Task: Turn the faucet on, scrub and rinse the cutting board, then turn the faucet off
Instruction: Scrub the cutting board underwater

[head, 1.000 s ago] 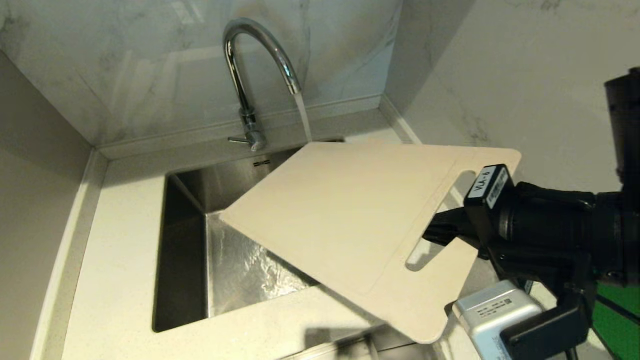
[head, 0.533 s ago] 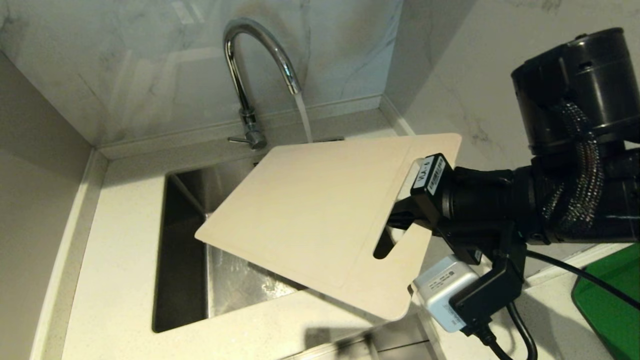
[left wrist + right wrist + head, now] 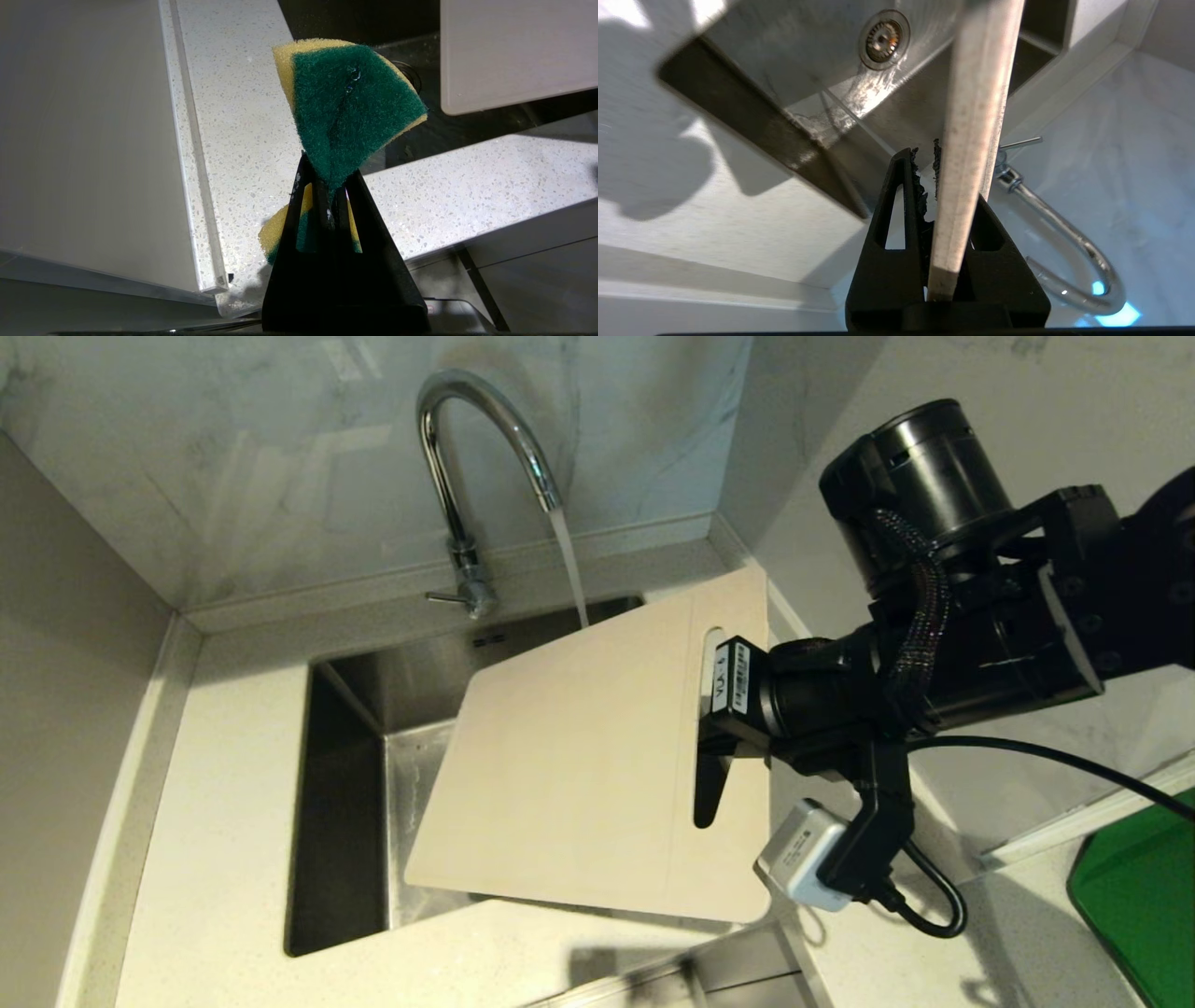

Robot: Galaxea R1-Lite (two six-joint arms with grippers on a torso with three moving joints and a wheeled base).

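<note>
Rinse step, by the look of it: water is running from the faucet (image 3: 485,439) and the cutting board (image 3: 579,775) is held tilted over the sink (image 3: 336,803), right gripper (image 3: 945,210) jaws pinched on its slotted end. A sponge (image 3: 345,107) is clamped in the left gripper (image 3: 329,196) jaws, parked off to the side. Next, the board probably needs bringing fully under the stream. Compared with a second ago, it's been swung in and rotated steeper.
</note>
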